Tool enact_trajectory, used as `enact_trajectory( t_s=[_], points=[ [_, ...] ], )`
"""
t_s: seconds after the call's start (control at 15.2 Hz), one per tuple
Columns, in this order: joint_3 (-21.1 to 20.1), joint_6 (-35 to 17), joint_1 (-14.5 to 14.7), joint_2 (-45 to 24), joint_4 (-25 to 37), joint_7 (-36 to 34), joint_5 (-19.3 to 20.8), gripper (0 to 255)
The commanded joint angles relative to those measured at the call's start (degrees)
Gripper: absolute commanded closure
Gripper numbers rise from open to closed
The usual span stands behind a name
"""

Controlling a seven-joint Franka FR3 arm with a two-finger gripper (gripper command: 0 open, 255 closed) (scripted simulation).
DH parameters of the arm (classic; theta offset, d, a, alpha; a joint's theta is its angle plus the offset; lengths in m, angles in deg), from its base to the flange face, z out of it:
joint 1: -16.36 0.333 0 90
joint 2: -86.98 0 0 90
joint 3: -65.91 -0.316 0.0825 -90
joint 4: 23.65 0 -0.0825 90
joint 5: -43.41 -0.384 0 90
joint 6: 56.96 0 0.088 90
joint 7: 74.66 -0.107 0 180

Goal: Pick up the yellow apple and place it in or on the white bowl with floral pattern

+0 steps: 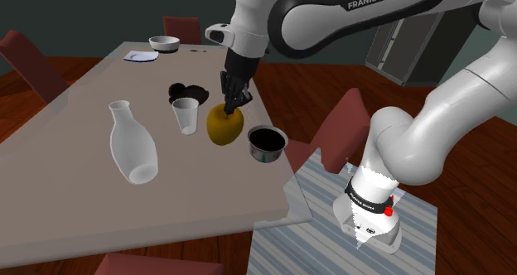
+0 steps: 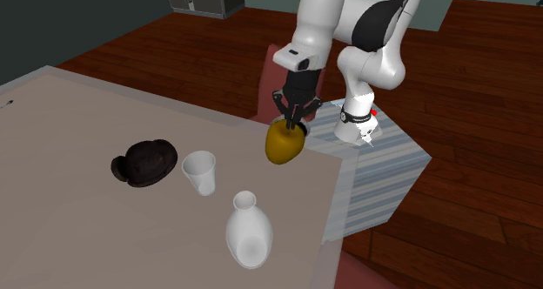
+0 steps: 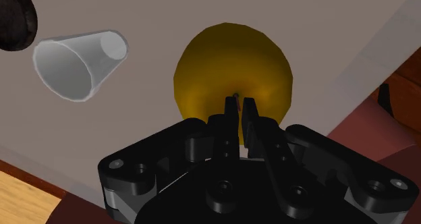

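Grasp step: the hand [image 3: 237, 104] is pinched shut on the stem [image 3: 235, 94] of the yellow apple [image 1: 224, 126], right beside the white cup [image 1: 186, 114] on the worktop [image 1: 74, 174]. Next I'd say lift straight up, then carry it to the white bowl [image 1: 164, 42] at the far end.

Golden-yellow apple [image 1: 224, 126], black claw [image 1: 233, 108], white cup [image 1: 186, 114] and vase [image 1: 132, 145] — grey-and-white striped rug [image 1: 306, 232].

The shoulder view looks down from beside the stand [image 1: 282, 248], across the tabletop [image 1: 74, 190]. The second exterior view looks from the other side, back at the arm [image 2: 331, 17]. The wrist view is very close, looking down along the tool [image 3: 236, 106]. All three see the yellow apple [image 1: 224, 126] and white cup [image 1: 186, 114].
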Motion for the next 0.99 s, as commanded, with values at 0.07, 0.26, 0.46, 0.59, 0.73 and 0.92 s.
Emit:
enact_trajectory(
  t_s=[0.07, 0.26, 0.46, 0.59, 0.73, 0.92],
  points=[
    [0.06, 2.51, 0.00, 0.44, 2.06, 0.07, -0.01, 255],
    [0.10, 4.89, -0.01, 0.74, 4.14, 0.12, -0.01, 255],
    [0.14, 7.24, -0.02, 0.91, 6.32, 0.16, -0.01, 255],
    [0.16, 8.79, -0.02, 0.96, 7.82, 0.19, 0.00, 255],
    [0.18, 9.93, -0.03, 0.98, 8.95, 0.21, 0.00, 255],
    [2.26, 13.56, -0.72, 5.82, 7.74, 2.77, 0.37, 255]
  ],
)
